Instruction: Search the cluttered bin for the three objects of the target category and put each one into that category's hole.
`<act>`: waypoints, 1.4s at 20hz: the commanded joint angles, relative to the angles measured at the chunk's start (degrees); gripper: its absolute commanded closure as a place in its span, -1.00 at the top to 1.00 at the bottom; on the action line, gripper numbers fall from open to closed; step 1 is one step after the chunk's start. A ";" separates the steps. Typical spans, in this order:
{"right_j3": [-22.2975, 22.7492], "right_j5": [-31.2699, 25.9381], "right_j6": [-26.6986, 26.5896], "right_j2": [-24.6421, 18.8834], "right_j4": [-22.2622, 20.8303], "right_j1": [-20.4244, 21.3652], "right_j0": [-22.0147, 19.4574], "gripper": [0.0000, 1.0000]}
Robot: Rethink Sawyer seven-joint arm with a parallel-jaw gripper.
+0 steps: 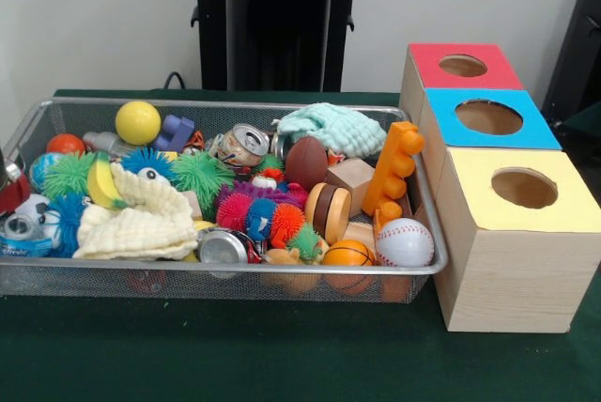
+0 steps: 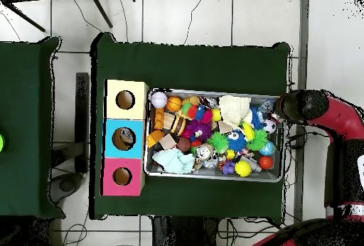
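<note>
Nearest us in the front view is the dark green tablecloth (image 1: 235, 355), then the cluttered bin (image 1: 216, 270), a wide shallow silver wire-mesh basket with a metal rim, packed full.

We see along its near edge a white baseball with red stitching (image 1: 405, 241), a small orange basketball (image 1: 347, 254) and a crushed silver can (image 1: 223, 246). Further in: a brown toy football (image 1: 306, 162), a yellow ball (image 1: 138, 122), a cream waffle cloth (image 1: 141, 219), a mint knitted cloth (image 1: 331, 128), an orange plastic block (image 1: 394, 167), and spiky green, blue and red rubber balls.

Right of the bin, just beside it, stand three pale wooden boxes in a row: yellow-faced box (image 1: 521, 186) nearest, blue-faced in the middle, red-faced box (image 1: 462, 66) farthest. The hole (image 1: 488, 116), the round one in the blue face, is unobstructed. In the overhead view something pale shows inside that hole (image 2: 123, 138); we cannot tell what it is.

Progress: we judge it early. We cannot confirm any deposit, and the bin is full. Nothing is being carried.

Gripper (image 2: 286, 107): overhead view shows the red and black arm at the bin's end farthest from the boxes; we cannot tell the tool's state.

Writing: none legible; can labels are too small to read.
</note>
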State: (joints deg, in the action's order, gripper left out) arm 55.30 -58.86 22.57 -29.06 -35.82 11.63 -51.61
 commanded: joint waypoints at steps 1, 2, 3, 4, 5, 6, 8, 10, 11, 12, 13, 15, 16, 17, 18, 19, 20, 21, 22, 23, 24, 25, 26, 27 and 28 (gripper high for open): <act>5.70 3.44 -14.50 -5.22 -0.62 -2.60 0.20 -1.00; 5.90 3.30 -14.55 -5.30 -0.51 -2.46 0.15 -1.00; 6.42 2.91 -14.70 -5.33 -0.37 -1.97 0.04 -1.00; 6.80 2.40 -14.52 -5.39 0.00 -1.64 -0.05 -1.00; 7.63 1.59 -14.25 -5.23 0.21 -0.68 0.00 -1.00; 8.17 1.17 -14.01 -5.18 0.36 -0.09 0.01 -1.00; 9.95 -0.26 -12.97 -5.40 1.50 1.42 -0.17 -1.00; 11.54 -0.86 -12.11 -5.74 2.32 2.58 -0.43 -1.00; 12.02 -1.53 -12.74 -6.41 3.00 2.61 -0.93 -1.00; 12.35 -1.85 -13.43 -6.89 3.25 2.67 -1.28 -1.00; 12.76 -2.71 -14.39 -7.64 3.92 2.76 -1.88 -1.00; 13.35 -5.00 -16.21 -9.31 5.65 2.70 -3.22 -1.00; 13.55 -5.50 -16.48 -9.75 6.08 2.77 -3.55 -1.00; 13.86 -6.47 -16.94 -10.56 7.00 2.71 -4.10 -1.00; 14.01 -6.95 -17.20 -10.99 7.39 2.63 -4.39 -1.00; 14.04 -7.35 -17.77 -11.44 7.65 2.48 -4.68 -1.00; 14.00 -7.56 -17.83 -11.61 7.70 2.41 -4.76 -1.00; 14.00 -7.78 -18.02 -11.84 7.68 2.45 -4.91 -1.00; 14.00 -8.00 -18.03 -12.01 7.67 2.44 -5.00 -1.00; 13.95 -8.26 -18.07 -12.09 7.65 2.53 -5.05 -1.00; 13.90 -8.52 -18.10 -12.17 7.63 2.62 -5.09 -1.00; 13.96 -9.12 -18.28 -12.39 7.73 2.91 -5.29 -1.00; 13.97 -9.48 -18.26 -12.49 7.66 3.15 -5.35 -1.00; 13.95 -10.15 -18.31 -12.59 7.65 3.62 -5.44 -1.00; 13.94 -10.71 -18.32 -12.72 7.62 3.94 -5.52 -1.00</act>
State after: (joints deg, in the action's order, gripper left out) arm 63.09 -60.75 22.55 -36.93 -29.74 14.33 -56.76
